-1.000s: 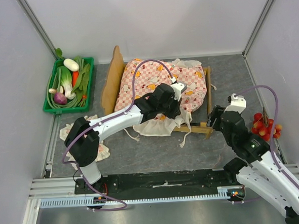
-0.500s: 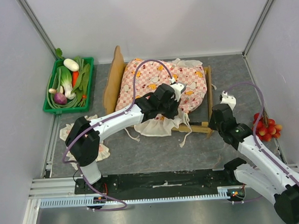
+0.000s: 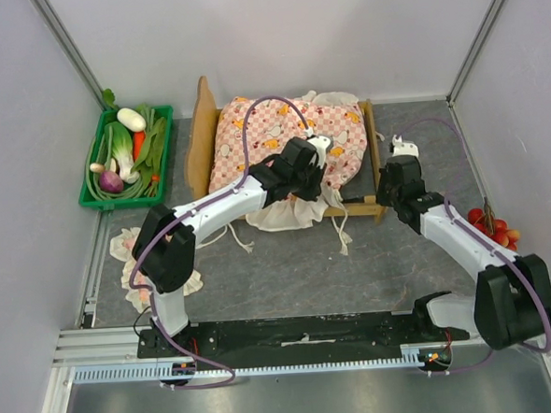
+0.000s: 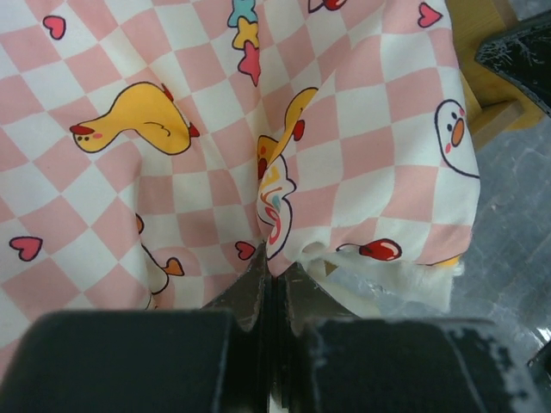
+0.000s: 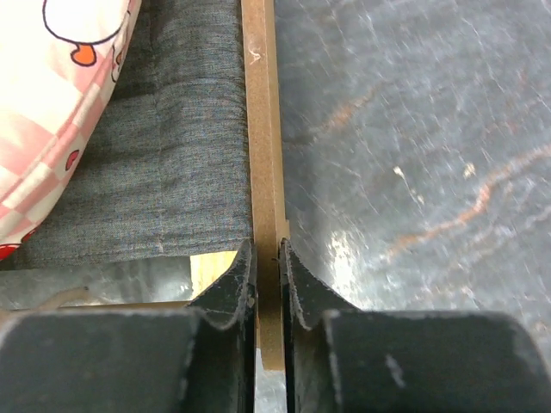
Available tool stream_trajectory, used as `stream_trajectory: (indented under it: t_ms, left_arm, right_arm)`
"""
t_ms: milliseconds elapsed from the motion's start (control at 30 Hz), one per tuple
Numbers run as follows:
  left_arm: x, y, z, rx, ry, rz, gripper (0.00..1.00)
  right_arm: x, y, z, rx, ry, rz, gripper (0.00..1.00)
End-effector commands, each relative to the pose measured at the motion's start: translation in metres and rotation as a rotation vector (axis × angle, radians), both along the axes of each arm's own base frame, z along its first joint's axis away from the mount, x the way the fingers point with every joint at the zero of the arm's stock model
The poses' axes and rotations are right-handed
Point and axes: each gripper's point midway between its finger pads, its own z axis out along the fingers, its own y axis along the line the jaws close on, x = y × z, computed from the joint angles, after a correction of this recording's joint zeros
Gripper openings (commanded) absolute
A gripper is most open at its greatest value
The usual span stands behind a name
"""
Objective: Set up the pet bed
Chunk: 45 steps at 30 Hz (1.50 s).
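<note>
Right gripper (image 5: 267, 249) clamps the thin foot rail of the bed (image 5: 261, 129) at the far middle of the desk (image 3: 289, 271); left gripper (image 4: 271, 271) pinches the soft mattress (image 4: 172, 172). The frame looks light and stiff, best held by its rails.

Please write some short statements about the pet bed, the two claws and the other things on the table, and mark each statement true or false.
1. The right claw is closed on a wooden rail of the pet bed. True.
2. The left claw hangs open above the mattress. False: it is shut and pinches the mattress fabric.
3. In the top view, the green tray of vegetables stands to the right of the bed. False: it stands to the left, beside the headboard.
4. The red fruits lie near the right wall. True.
</note>
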Motion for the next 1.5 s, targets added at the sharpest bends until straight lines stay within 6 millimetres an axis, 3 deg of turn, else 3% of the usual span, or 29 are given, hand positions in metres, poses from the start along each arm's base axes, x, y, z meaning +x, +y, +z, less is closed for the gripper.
stream_trajectory:
  t_ms: [0, 33, 67, 133, 167, 233, 267, 300, 367, 400, 433, 500, 600, 733, 867, 1000, 1067, 1467]
  left_arm:
    - [0.017, 0.005, 0.004, 0.003, 0.018, 0.032, 0.02]
    - [0.018, 0.006, 0.005, 0.001, 0.018, 0.028, 0.02]
    - [0.018, 0.007, 0.002, 0.007, 0.020, 0.026, 0.02]
    - [0.016, 0.007, 0.001, 0.010, 0.026, 0.017, 0.02]
    - [0.015, 0.008, -0.001, 0.015, 0.027, 0.015, 0.02]
    - [0.015, 0.008, -0.004, 0.014, 0.034, 0.015, 0.02]
    - [0.014, 0.009, -0.006, 0.016, 0.037, 0.016, 0.02]
    - [0.015, 0.008, -0.006, 0.014, 0.039, 0.018, 0.02]
    - [0.016, 0.008, -0.007, 0.011, 0.045, 0.023, 0.02]
    - [0.015, 0.007, -0.008, 0.012, 0.049, 0.021, 0.02]
    - [0.015, 0.007, -0.007, 0.011, 0.048, 0.024, 0.02]
    - [0.016, 0.008, -0.009, 0.013, 0.053, 0.032, 0.02]
    - [0.015, 0.009, -0.008, 0.008, 0.058, 0.035, 0.02]
    - [0.015, 0.009, -0.009, 0.005, 0.067, 0.043, 0.02]
    - [0.014, 0.008, -0.007, -0.004, 0.070, 0.037, 0.02]
    - [0.013, 0.006, -0.007, -0.009, 0.076, 0.030, 0.02]
    - [0.012, 0.006, -0.008, -0.009, 0.077, 0.027, 0.02]
    - [0.013, 0.008, -0.011, -0.006, 0.085, 0.030, 0.02]
  right_arm:
    - [0.022, 0.010, 0.004, 0.048, -0.027, 0.041, 0.27]
    - [0.020, 0.008, 0.007, 0.042, -0.033, 0.049, 0.43]
    - [0.016, 0.007, 0.022, 0.042, -0.077, 0.053, 0.51]
    - [0.005, -0.001, 0.034, 0.010, -0.098, 0.051, 0.62]
    - [-0.002, -0.004, 0.056, 0.014, -0.163, 0.053, 0.63]
    - [-0.018, 0.004, 0.064, 0.046, -0.176, 0.108, 0.62]
    - [-0.026, 0.010, 0.078, 0.081, -0.223, 0.142, 0.60]
    - [-0.039, 0.027, 0.068, 0.142, -0.185, 0.231, 0.58]
    - [-0.055, 0.043, 0.061, 0.222, -0.155, 0.294, 0.53]
    - [-0.067, 0.050, 0.044, 0.259, -0.098, 0.319, 0.51]
    - [-0.076, 0.060, 0.039, 0.309, -0.074, 0.354, 0.48]
    - [-0.088, 0.065, 0.021, 0.330, -0.029, 0.371, 0.46]
    - [-0.092, 0.068, 0.012, 0.330, -0.001, 0.368, 0.46]
    - [-0.089, 0.071, -0.016, 0.265, 0.117, 0.374, 0.45]
    - [-0.078, 0.089, -0.026, 0.258, 0.068, 0.401, 0.45]
    - [-0.070, 0.093, -0.045, 0.223, 0.102, 0.386, 0.46]
    - [-0.065, 0.098, -0.045, 0.218, 0.079, 0.390, 0.46]
    - [-0.057, 0.097, -0.081, 0.119, 0.128, 0.377, 0.47]
